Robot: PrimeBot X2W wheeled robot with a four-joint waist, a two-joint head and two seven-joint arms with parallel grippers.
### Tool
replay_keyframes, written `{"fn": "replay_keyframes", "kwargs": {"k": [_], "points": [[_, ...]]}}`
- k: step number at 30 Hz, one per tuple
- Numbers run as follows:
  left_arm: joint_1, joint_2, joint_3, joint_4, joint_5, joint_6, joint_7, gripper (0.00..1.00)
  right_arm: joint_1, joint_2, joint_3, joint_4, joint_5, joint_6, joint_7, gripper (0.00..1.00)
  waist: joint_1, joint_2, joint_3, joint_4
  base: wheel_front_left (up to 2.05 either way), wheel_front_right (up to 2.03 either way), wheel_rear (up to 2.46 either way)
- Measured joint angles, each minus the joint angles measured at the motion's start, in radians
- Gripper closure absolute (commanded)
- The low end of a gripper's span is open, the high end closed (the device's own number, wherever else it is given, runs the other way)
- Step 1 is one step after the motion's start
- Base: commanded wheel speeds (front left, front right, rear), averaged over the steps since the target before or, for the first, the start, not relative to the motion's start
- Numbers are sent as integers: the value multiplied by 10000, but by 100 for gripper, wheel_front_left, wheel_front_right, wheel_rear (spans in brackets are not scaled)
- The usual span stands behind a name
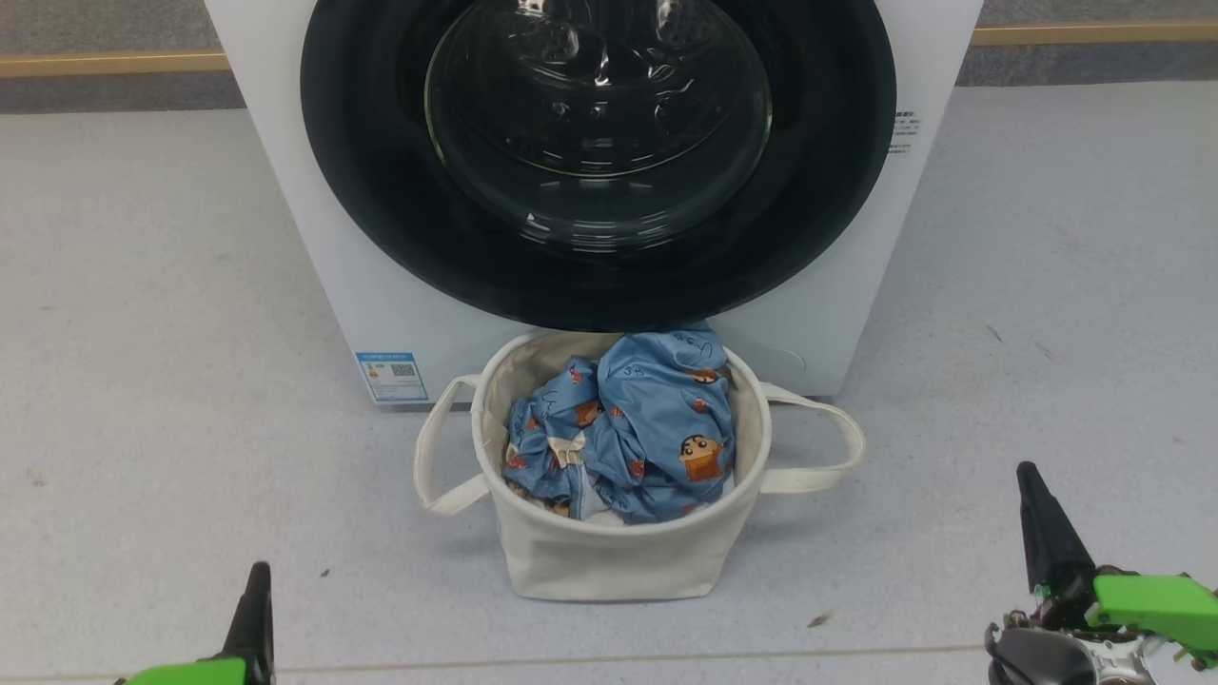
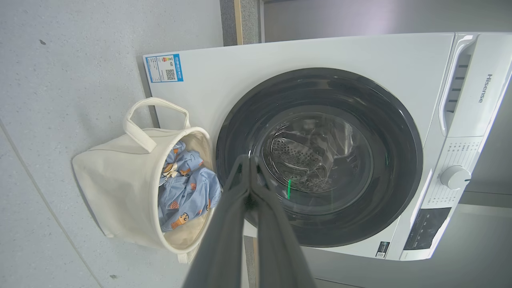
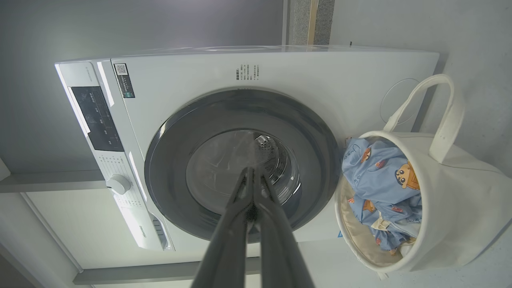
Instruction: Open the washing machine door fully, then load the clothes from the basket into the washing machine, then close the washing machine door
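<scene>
Clenched on nothing, the left gripper [image 1: 258,576] and right gripper [image 1: 1028,473] hang short of the shut washing machine door [image 1: 818,219], whose stiff, glossy rim looks slippery and best hooked at its outer edge, while soft, light clothes [image 1: 657,419] fill the basket [image 1: 609,561] just before it.

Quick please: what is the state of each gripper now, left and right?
Left gripper with two long dark fingers: closed, holding nothing.
Right gripper with two long dark fingers: closed, holding nothing.
</scene>
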Motion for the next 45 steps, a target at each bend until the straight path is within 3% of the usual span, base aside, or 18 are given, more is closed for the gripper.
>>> {"fn": "replay_keyframes", "kwargs": {"k": [45], "points": [[0, 0, 0, 0, 0, 0, 0, 100, 0, 2, -10, 0, -29, 0, 2, 100, 0, 0, 0, 0, 0, 0, 0]]}}
